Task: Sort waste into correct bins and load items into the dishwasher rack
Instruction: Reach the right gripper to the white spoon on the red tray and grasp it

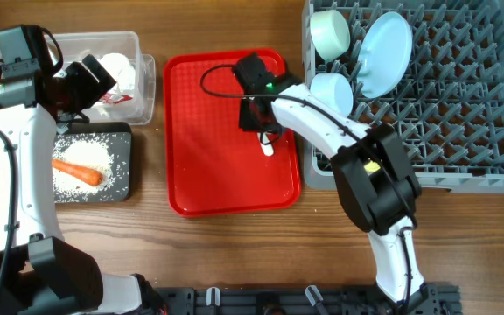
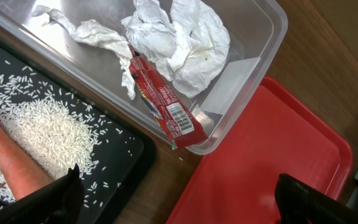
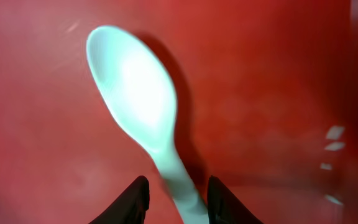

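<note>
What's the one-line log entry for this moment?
right jaws: straddling white plastic spoon handle, grip unclear | spoon: on flat red serving tray | left jaws: open, empty

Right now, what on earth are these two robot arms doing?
They are clearing a table. Over the red tray, the right fingers straddle the handle of a white spoon; whether they grip it is unclear. Two bowls and a plate already stand in the rack. The left fingers are open and empty, by the clear tub, which holds crumpled paper and a red wrapper. The carrot and rice lie in the black tray beside it.
</note>
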`<state>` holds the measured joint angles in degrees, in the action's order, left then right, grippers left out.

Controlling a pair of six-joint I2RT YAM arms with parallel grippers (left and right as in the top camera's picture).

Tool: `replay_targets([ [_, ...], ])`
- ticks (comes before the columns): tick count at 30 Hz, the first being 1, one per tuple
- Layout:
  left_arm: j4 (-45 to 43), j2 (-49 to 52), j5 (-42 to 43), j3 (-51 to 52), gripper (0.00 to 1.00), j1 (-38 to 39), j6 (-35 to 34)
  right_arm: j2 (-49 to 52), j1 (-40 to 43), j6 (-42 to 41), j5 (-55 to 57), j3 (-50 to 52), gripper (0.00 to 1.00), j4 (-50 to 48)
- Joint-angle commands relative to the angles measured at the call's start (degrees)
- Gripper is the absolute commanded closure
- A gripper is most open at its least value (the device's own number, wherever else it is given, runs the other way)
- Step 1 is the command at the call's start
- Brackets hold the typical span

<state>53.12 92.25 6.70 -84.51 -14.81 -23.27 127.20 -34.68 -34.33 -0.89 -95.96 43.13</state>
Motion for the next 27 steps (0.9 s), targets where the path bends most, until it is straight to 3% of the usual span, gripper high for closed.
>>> replay_targets([
  [1,0.02,0.35,-0.35,-0.52,0.00,-0.37,-0.13,1.40,-1.99,4.39,-1.11,-0.02,0.67,-0.96],
  [6,0.02,0.35,-0.35,-0.52,0.00,-0.37,-0.13,1.77,-2.29,10.88,-6.36,-0.02,0.69,-3.06],
  [11,0.02,0.35,-0.35,-0.52,0.00,-0.37,-0.13,1.84,-2.51,11.61,-7.15,-0.02,0.80,-2.73],
  [15,0.02,0.35,-0.35,-0.52,0.00,-0.37,-0.13,1.86,-3.02,11.69,-7.10,-0.02,0.81,-2.40],
  [16,0.02,0.35,-0.35,-0.52,0.00,-0.37,-0.13,1.88,-3.23,12.11,-7.10,-0.02,0.79,-2.29],
  [18,0.02,0.35,-0.35,-0.52,0.00,-0.37,-0.13,1.88,-3.98,15.52,-7.48,-0.02,0.56,-2.34],
  [20,0.02,0.35,-0.35,-0.52,0.00,-0.37,-0.13,1.88,-4.94,21.29,-8.44,-0.26,0.44,-3.02],
  [24,0.02,0.35,-0.35,-0.52,0.00,-0.37,-0.13,1.99,-5.97,30.45,-0.39,-0.33,0.42,-3.28],
  [27,0.02,0.35,-0.35,-0.52,0.00,-0.37,-0.13,2.03,-5.97,35.58,-0.39,-0.33,0.44,-4.00],
])
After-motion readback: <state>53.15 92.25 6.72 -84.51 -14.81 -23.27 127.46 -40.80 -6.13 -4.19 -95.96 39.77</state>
